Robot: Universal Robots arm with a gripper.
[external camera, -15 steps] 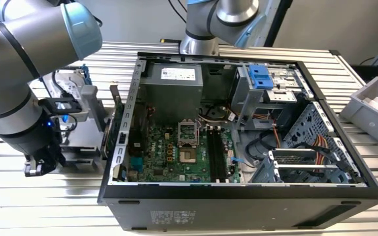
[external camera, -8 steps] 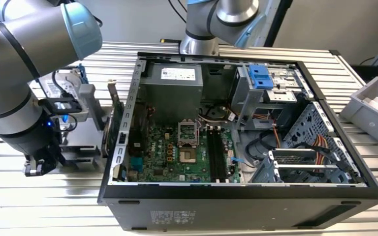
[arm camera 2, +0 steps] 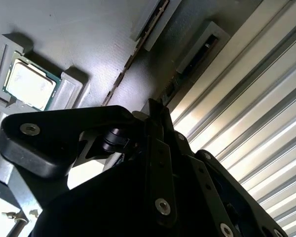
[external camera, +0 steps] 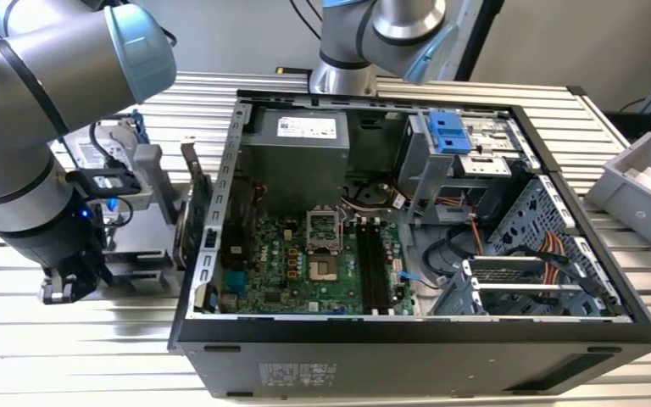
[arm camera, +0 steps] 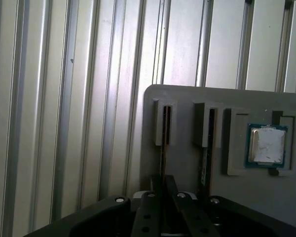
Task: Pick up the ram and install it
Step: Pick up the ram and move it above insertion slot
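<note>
In both wrist views a grey holder (arm camera: 187, 103) (arm camera 2: 89, 34) carries two thin rams standing on edge in narrow slots. The ram (arm camera: 162, 153) (arm camera 2: 179, 77) nearest the holder's edge runs straight into my gripper (arm camera: 163, 181) (arm camera 2: 158, 107), whose black fingers sit tight on either side of it. The other ram (arm camera: 205, 163) (arm camera 2: 130, 59) stands one slot over, untouched. In the exterior view my gripper (external camera: 63, 288) hangs low at the exterior view's left, outside the open computer case. The motherboard's long black slots (external camera: 373, 263) lie bare inside the case.
A processor chip (arm camera: 266, 144) (arm camera 2: 29, 86) rests in a pocket of the same holder. The open case (external camera: 207, 254) stands on the ribbed metal table (arm camera: 64, 123), with a green card upright beside its wall. A grey bin (external camera: 648, 182) sits at the exterior view's right.
</note>
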